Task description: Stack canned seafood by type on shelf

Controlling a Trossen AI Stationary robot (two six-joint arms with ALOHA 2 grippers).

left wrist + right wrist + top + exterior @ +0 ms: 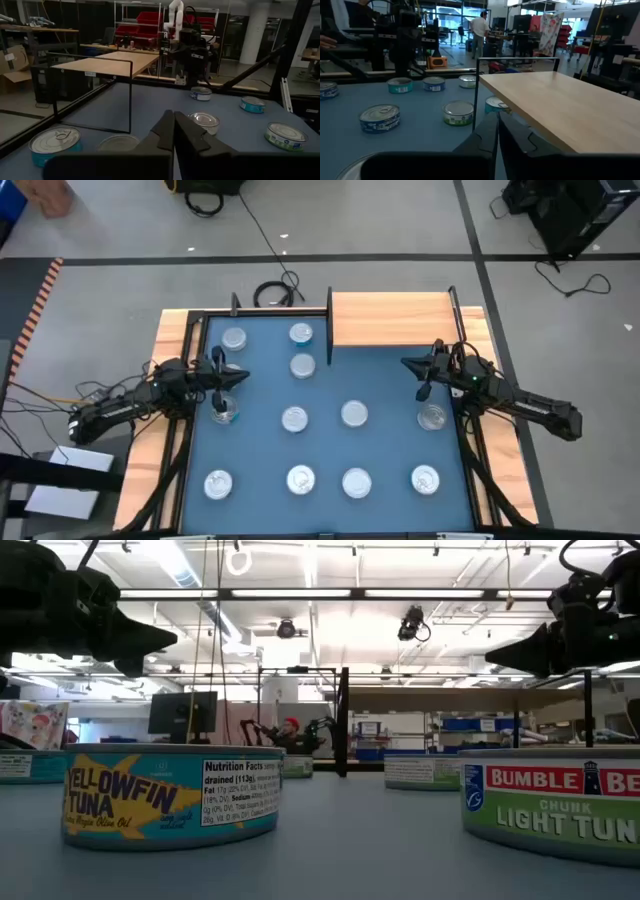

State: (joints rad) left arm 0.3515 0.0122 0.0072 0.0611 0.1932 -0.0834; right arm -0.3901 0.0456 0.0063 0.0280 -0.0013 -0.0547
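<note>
Both tools, left (222,373) and right (412,365), are seen closed and empty above the tins (296,418); the shelf (390,318) is bare.

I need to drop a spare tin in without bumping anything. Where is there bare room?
The shelf top is bare. The blue mat is open between the shelf's front edge and the tin at mid-mat. It is crowded along the near row of tins and by the left tool, shut above a teal tin.
</note>
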